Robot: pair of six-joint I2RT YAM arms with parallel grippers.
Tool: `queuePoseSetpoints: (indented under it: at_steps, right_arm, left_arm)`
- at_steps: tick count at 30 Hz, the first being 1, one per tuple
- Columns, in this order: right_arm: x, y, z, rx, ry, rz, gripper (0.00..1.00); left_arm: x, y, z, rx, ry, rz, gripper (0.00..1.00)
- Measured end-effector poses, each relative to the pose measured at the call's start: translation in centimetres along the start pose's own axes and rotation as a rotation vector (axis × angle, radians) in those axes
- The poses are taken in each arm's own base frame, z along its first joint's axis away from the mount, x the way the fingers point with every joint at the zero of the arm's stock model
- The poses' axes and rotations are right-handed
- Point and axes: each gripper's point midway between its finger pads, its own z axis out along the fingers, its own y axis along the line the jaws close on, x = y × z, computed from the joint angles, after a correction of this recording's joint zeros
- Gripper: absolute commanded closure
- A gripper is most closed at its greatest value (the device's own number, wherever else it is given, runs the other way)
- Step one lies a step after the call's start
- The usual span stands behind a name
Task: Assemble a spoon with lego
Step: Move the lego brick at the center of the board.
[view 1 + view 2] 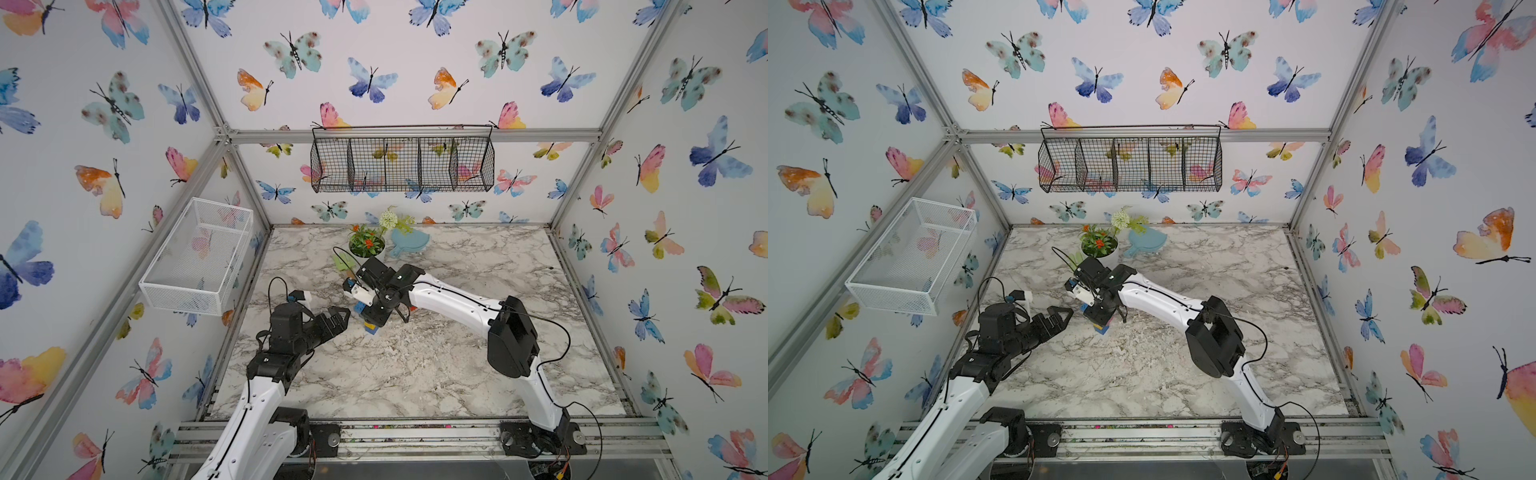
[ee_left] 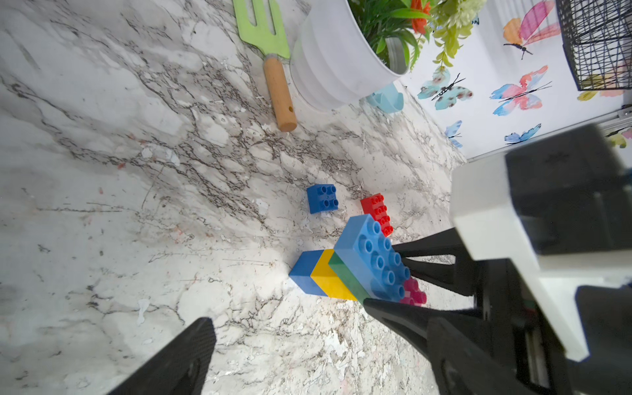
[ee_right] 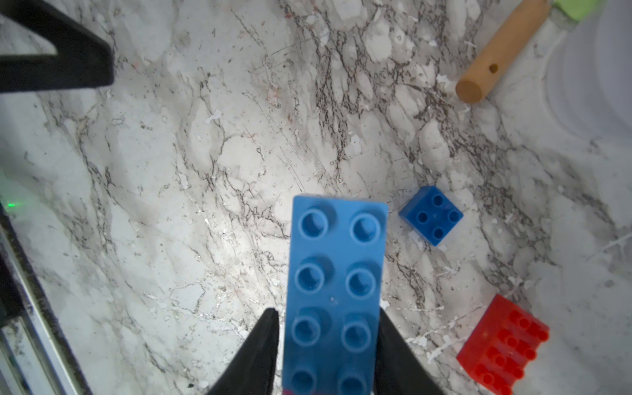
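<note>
Part-built spoon (image 2: 342, 273) stands on the surface (image 2: 171, 171), clamped between the right tool (image 3: 326, 313) fingers.
The left tool (image 1: 338, 320) gapes wide and empty beside it; dark-blue brick (image 3: 431, 215) and red brick (image 3: 502, 345) lie loose near the right tool.

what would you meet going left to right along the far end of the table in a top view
green rake → potted plant → pale-blue dish
</note>
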Motion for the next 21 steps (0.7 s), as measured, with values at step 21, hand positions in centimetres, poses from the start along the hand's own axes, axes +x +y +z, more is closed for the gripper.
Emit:
queuePoseSetpoints:
  at_steps: [21]
  right_arm:
    - [4.6,-1.8,-3.3,0.111,0.066,-0.048,0.91]
  left_arm:
    - [0.8,0.5,0.8,-0.008,0.049,0.021,0.01]
